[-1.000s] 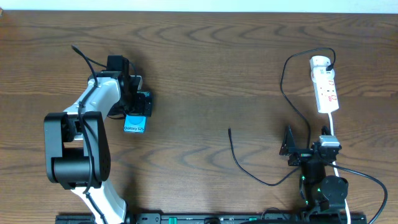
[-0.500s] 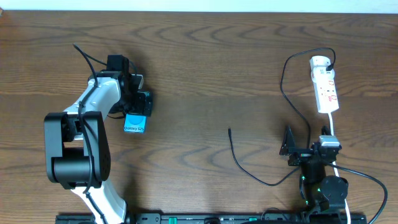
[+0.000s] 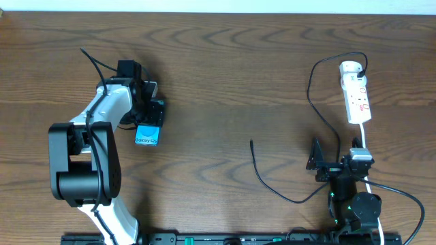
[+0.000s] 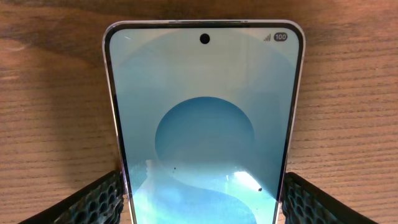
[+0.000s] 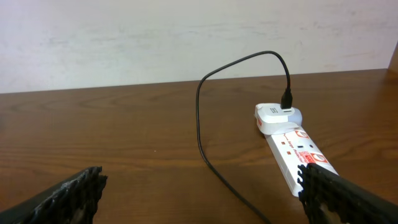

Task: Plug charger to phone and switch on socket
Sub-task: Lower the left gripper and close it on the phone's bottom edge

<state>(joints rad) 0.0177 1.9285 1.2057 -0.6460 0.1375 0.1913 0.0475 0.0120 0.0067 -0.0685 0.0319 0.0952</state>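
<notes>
The phone (image 3: 148, 134) lies flat on the table at the left, cyan screen up; in the left wrist view (image 4: 202, 106) it fills the frame. My left gripper (image 3: 150, 116) is over its middle, and both black pads (image 4: 109, 199) press against the phone's long edges. The socket (image 3: 355, 92) lies at the far right with a white adapter in its rounded end. The charger (image 3: 262, 180) runs from that adapter in a loop across the table to its free plug tip (image 3: 251, 142). My right gripper (image 3: 317, 160) is open and empty, a little nearer than the socket (image 5: 292, 146), with the charger (image 5: 199, 118) ahead of it.
A thicker white cord (image 3: 364, 139) runs from the socket toward the right arm base (image 3: 354, 204). The left arm (image 3: 88, 156) lies over the table's left side. A pale wall (image 5: 186, 37) stands behind the table's far edge.
My left gripper's fingers have come in against the phone's sides. The right arm, the charger and the socket have not moved.
</notes>
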